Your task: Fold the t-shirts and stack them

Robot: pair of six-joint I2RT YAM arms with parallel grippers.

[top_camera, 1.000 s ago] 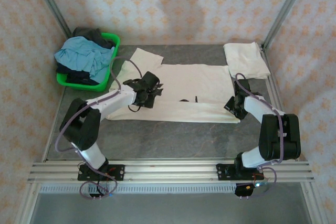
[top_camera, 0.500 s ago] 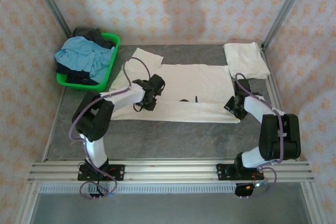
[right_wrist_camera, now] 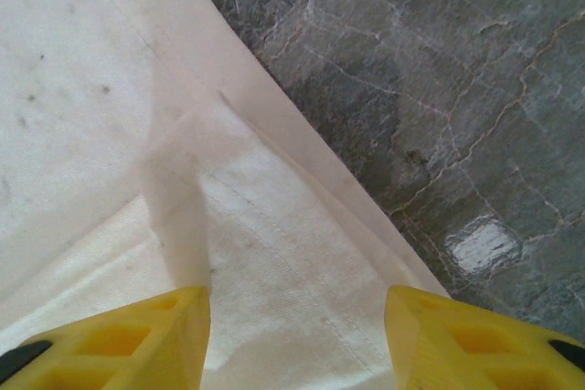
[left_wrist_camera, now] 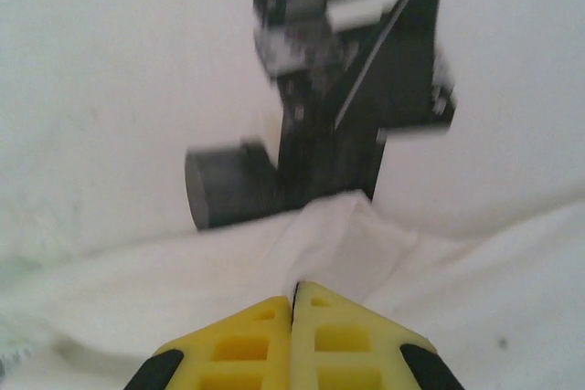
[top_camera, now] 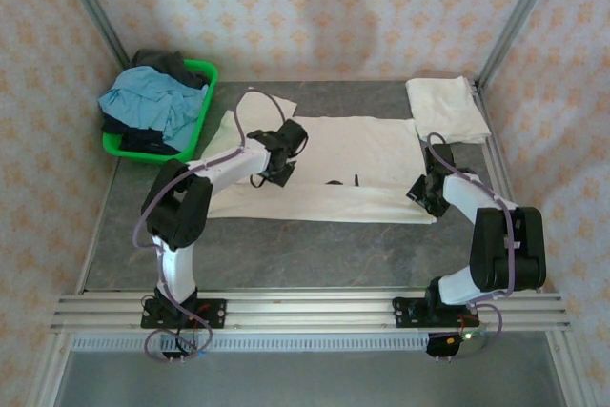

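Left gripper (left_wrist_camera: 294, 291): fingertips pressed together, pinching a raised tuck of cream cloth just near of the black robot-arm graphic (left_wrist_camera: 338, 116). It sits on the left half of the spread t-shirt (top_camera: 353, 154), about midway from front to back.

Right gripper (right_wrist_camera: 292, 297): jaws apart, holding nothing, low over the shirt's near right corner, where the cloth looks doubled over. Grey table (top_camera: 305, 254) is bare just beside that corner.

The spread t-shirt lies across the middle of the table, its left sleeve pointing toward the far left corner.

Step, as I read it: folding this shirt, left side grabbed, right side not yet. Next move likely needs the right jaws to close on their corner, then both arms lift and carry together so the cloth doesn't skew.

Counts:
- cream t-shirts: two, one spread and one folded t-shirt (top_camera: 440, 107) at the far right corner
- green basket (top_camera: 205, 73): one, far left corner
- in the basket: one light blue garment (top_camera: 148, 102), at least two dark garments (top_camera: 162, 62)
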